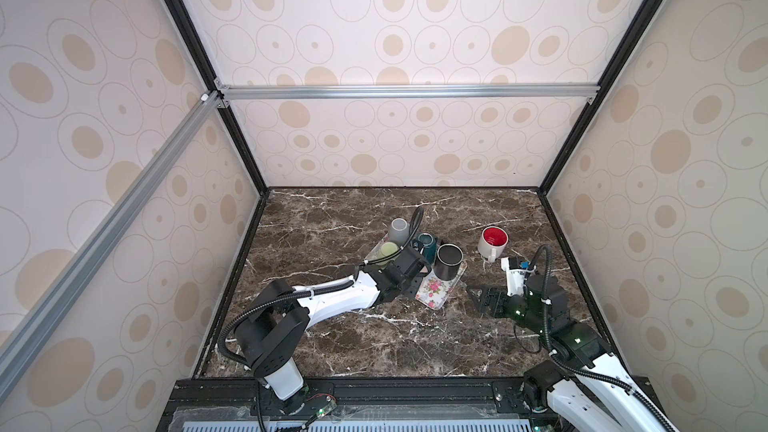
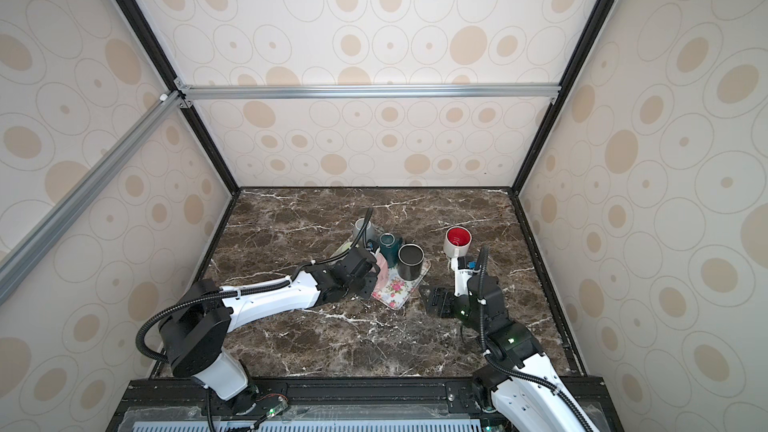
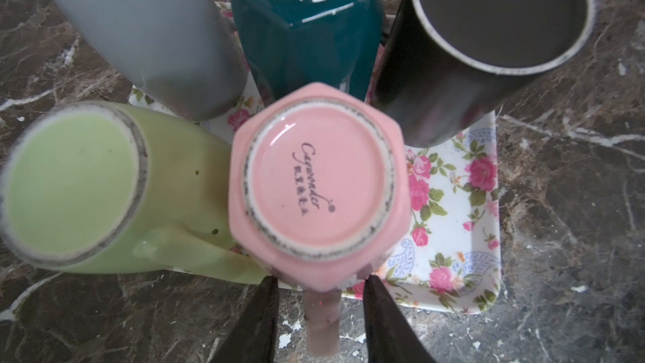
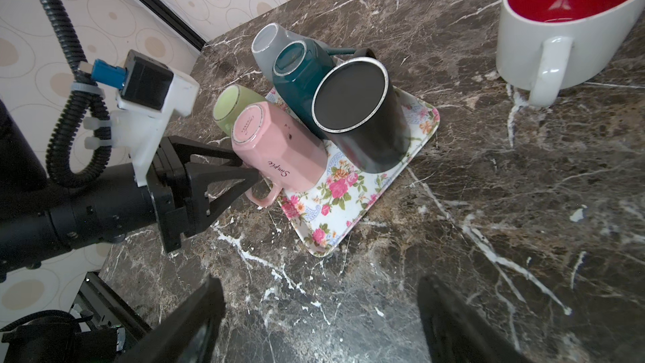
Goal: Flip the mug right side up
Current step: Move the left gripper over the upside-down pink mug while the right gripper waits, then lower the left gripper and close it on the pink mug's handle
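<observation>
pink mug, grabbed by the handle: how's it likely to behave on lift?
The pink mug looks like glazed ceramic: probably rigid, fairly heavy, slick. The left gripper straddles only its handle, so it may swing or twist. The green mug and black mug crowd it, so a knock seems possible.

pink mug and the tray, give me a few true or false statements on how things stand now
1. The pink mug stands upside down, base up. True.
2. The left gripper has a finger on each side of the pink mug's handle. True.
3. The white mug with red inside sits on the floral tray. False: it stands upright on the marble table, apart from the tray.
4. The right gripper holds the black mug. False: it is open over bare table.
5. The green mug is base up. True.
</observation>
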You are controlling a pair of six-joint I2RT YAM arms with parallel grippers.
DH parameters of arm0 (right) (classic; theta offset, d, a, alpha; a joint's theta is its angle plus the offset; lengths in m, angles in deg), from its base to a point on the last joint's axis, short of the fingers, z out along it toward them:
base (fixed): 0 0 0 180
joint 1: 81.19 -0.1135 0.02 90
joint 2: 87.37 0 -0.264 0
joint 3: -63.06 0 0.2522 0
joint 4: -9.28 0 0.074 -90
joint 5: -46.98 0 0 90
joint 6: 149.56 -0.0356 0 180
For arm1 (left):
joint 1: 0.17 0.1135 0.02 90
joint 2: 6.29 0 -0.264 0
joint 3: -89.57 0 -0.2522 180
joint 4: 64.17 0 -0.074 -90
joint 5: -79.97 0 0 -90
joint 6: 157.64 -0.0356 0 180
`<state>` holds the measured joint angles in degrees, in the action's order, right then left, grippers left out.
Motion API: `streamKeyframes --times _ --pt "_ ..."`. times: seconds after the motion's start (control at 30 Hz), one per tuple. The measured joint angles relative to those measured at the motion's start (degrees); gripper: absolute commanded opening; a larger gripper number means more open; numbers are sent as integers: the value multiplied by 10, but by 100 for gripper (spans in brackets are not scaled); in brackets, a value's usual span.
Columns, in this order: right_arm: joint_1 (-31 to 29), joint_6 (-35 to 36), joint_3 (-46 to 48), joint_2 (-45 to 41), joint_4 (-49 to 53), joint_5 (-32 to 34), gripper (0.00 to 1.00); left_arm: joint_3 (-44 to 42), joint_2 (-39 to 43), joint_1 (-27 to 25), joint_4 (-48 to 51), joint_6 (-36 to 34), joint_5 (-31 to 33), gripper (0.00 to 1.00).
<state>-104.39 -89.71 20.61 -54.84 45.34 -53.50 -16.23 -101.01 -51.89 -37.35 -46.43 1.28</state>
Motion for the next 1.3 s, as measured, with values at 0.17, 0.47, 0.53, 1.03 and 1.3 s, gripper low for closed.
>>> streamKeyframes --times 0.17,0.47,0.53,1.03,1.3 --pt "0 0 0 8 -3 0 90 0 -5 -3 6 -3 8 39" --pt "0 0 0 30 -11 -2 89 0 -12 -5 9 -5 16 37" --pt "0 0 0 30 -12 -3 90 0 -16 -7 10 -5 19 36" --pt "0 0 0 19 -4 -5 89 1 -35 -17 11 4 28 32" --pt "0 0 6 9 -2 -4 89 1 -41 -23 10 12 30 29"
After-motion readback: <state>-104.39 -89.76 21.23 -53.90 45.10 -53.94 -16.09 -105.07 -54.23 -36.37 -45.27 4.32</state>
